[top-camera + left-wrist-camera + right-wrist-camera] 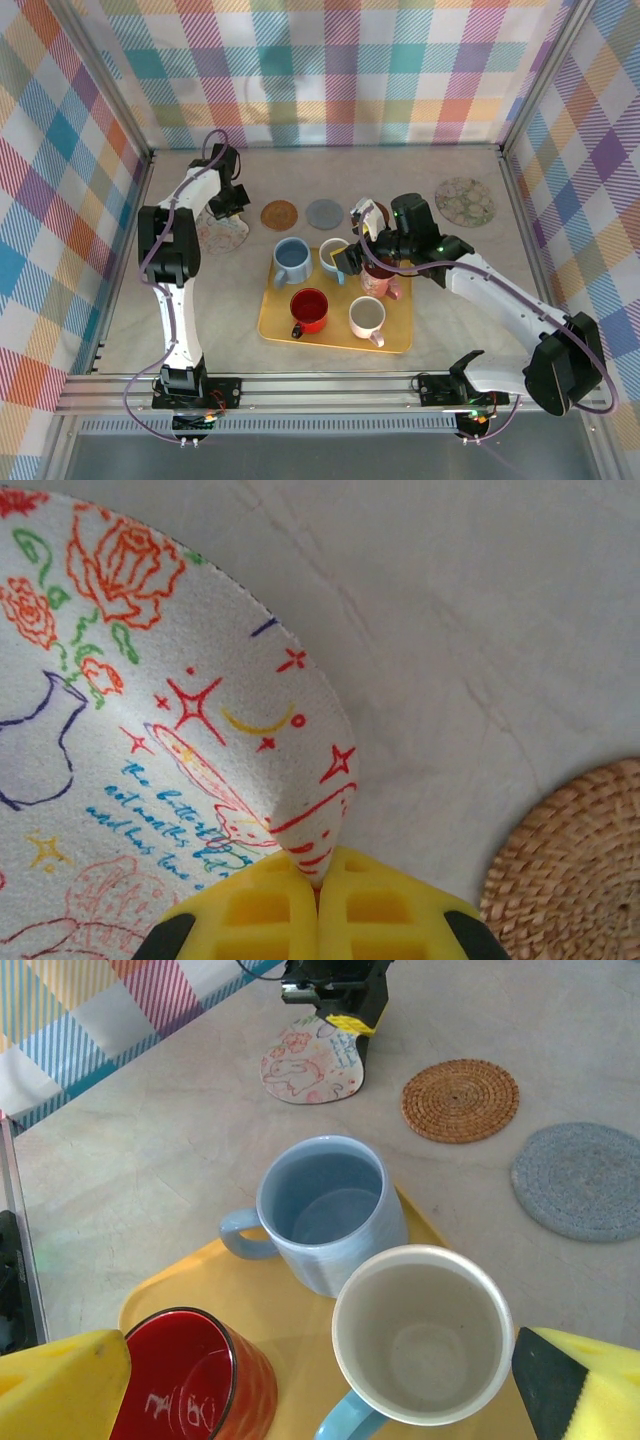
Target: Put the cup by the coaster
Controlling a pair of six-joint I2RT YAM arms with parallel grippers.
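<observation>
Top view, clock bearings taken from the yellow tray [275,325], which lies mid-table.

- Left gripper [318,878]: yellow fingers pressed together, pinching the rim of the illustrated cloth coaster [150,730]. The cloth curls up into the pinch. This coaster lies at the tray's 10 o'clock, off the tray.
- Rattan coaster [570,870]: flat on the table at 11 o'clock, near the illustrated one but not touching it. Grey coaster [585,1180] just beside it at 12 o'clock.
- Mottled round coaster [465,200]: 2 o'clock, well apart from the rest.
- Right gripper [320,1360]: jaws spread wide, poised over the tray's far edge. The cream-lined mug [420,1335] stands upright between the fingers, much nearer the right one. Nothing is gripped.
- That mug has a light-blue handle and sits on the tray at 12 o'clock, not by any coaster.
- Blue mug [325,1205]: tray's 10 o'clock corner, just beside the cream-lined one.
- Red mug [190,1375]: 7 o'clock. White mug [367,318]: 5 o'clock. Pink patterned mug [380,283]: 2 o'clock, partly under the right arm.
- All mugs upright and empty where their insides show.
</observation>
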